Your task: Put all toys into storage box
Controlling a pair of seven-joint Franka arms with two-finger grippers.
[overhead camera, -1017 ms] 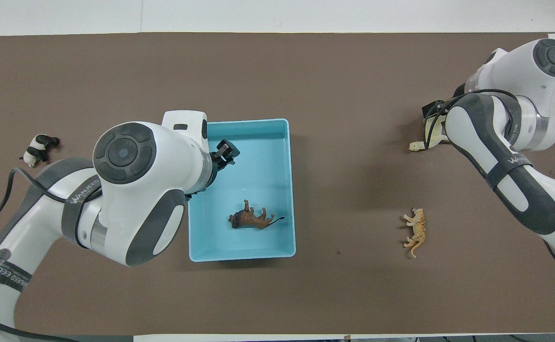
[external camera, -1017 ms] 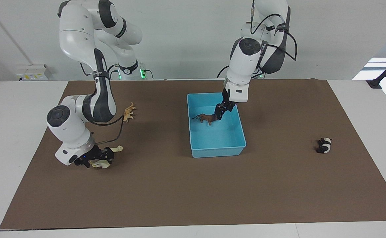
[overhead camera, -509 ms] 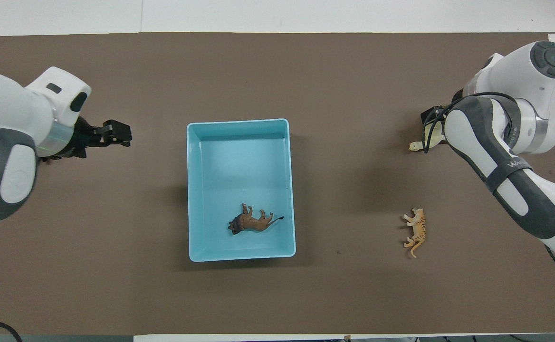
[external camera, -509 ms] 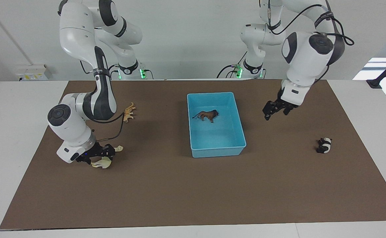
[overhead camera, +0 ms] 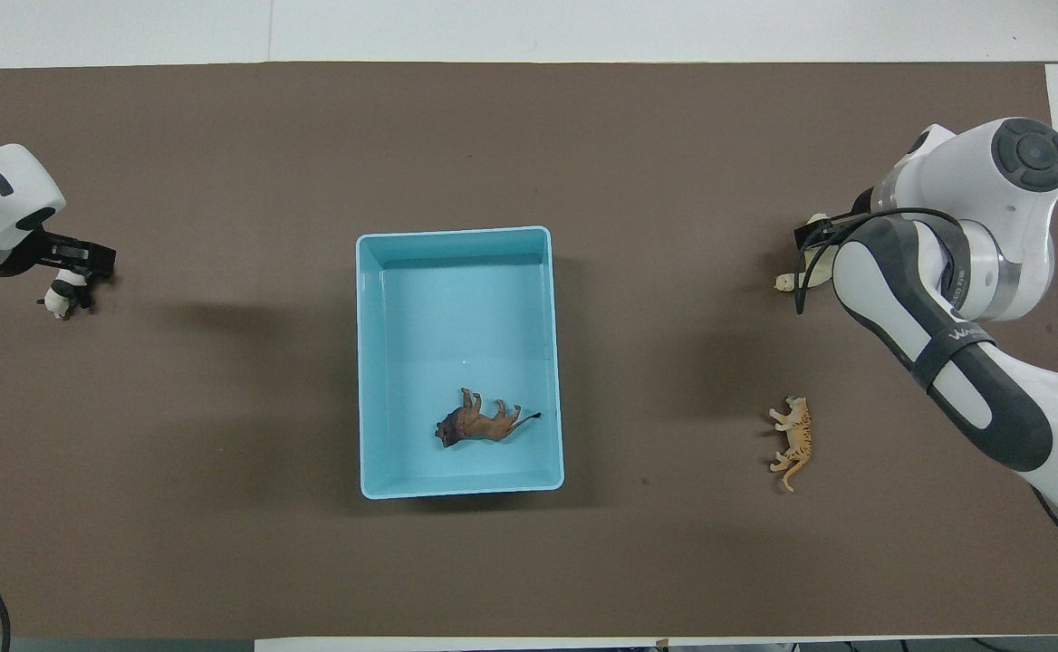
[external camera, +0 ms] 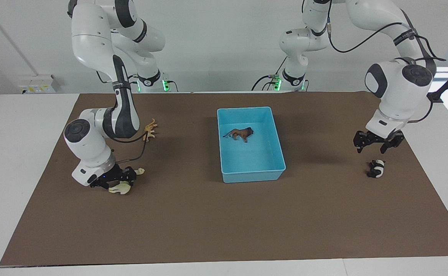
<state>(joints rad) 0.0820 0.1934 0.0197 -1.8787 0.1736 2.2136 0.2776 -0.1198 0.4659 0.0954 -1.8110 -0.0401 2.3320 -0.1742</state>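
Storage box [external camera: 251, 176] sits mid-mat, long sides running toward/away from the robots; everything below is placed rel. to it. Brown mat [external camera: 216, 222] has wide bare room on the side of the box away from the robots, and between box and each end of the table.

Lion [external camera: 240, 133] lies inside the box, in the half nearer the robots, clear of the walls.

Tiger [external camera: 150, 130] is on the mat toward the right arm's end, well apart from the box, about level w/ the box's robot-side half.

Cream horse [external camera: 121, 187] lies further out toward that same end and farther from the robots than the tiger. Right gripper [external camera: 117, 179] is low over it, fingers astride the body; jaws wide, whether they touch the toy I can't tell, the wrist covers most of it from above.

Panda [external camera: 376, 168] lies toward the left arm's end, well apart from the box, near the mat's edge. Left gripper [external camera: 378, 140] hangs above it w/ a gap, jaws apart and holding nothing.
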